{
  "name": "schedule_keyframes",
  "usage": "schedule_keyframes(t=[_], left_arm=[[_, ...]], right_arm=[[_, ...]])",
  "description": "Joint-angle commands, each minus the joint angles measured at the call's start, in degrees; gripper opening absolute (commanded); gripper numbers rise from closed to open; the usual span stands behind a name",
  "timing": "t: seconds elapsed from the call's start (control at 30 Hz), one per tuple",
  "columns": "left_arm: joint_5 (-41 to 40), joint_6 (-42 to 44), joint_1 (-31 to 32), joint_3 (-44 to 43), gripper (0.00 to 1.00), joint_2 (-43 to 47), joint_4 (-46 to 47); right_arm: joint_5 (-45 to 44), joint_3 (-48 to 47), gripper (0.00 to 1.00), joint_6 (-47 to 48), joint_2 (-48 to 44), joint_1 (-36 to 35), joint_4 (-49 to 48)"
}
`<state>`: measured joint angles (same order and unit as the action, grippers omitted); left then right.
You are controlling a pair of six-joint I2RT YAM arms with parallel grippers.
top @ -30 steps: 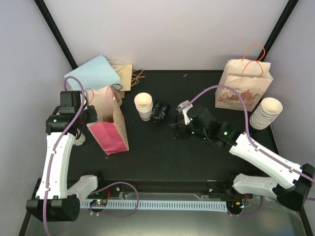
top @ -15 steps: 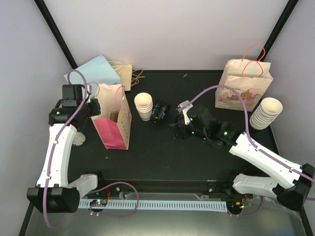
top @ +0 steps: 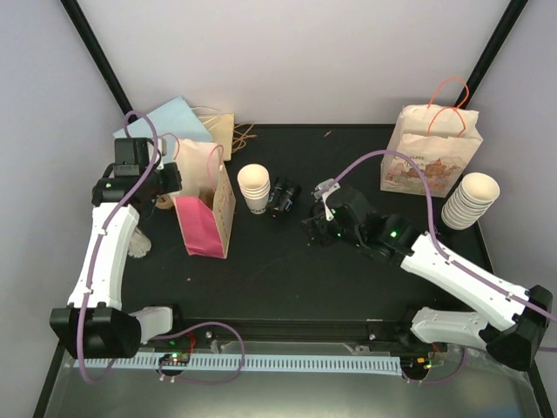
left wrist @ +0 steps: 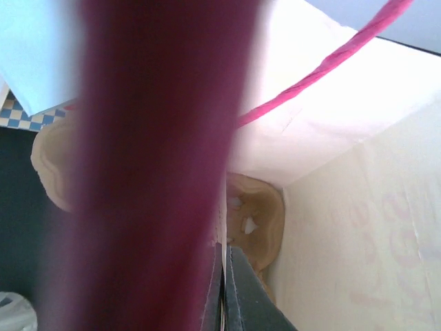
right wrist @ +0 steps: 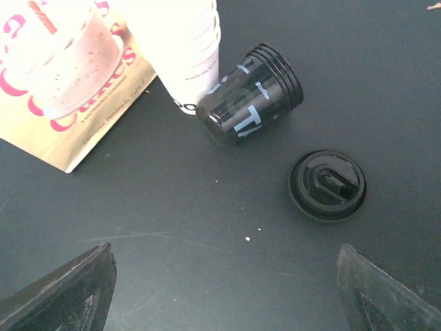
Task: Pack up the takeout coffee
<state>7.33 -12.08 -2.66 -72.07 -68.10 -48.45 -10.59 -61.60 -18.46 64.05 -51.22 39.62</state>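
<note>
At bench left, we see left end effector clenched on pink bag rim, holding it upright; right end effector released over black lid and tipped black cup; bag-opening step, we judge; next we'd grasp cup, lower it in.

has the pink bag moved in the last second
Yes: the pink bag has swung upright, its near end drawing toward the back, closer to the cup stack.
</note>
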Motion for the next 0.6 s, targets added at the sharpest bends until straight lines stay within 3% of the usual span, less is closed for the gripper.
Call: schedule_keyframes(t=[0.0,0.07,0.23,0.57], left_arm=[[1.5,-0.1,-0.2,-3.4,0.02,-1.6,6.3],[1.7,0.1,-0.2,-3.9,0.03,-2.0,6.5],[1.2,0.7,-0.2,-5.8,0.35,-2.1,3.1],[-1.3,2.0,-0.3,-3.5,0.84,7.5,-2.6]], right_arm=[[-3.0,-1.2,0.9,-2.5,2.3,0.4,1.6],[-3.7,-1.3,0.9,-3.5,3.2,0.4,1.8],[-4.9,-1.9,0.9,-4.9,5.0,0.4,1.8],[-5.4,-3.8,0.9,-5.2,6.3,0.7,1.8]])
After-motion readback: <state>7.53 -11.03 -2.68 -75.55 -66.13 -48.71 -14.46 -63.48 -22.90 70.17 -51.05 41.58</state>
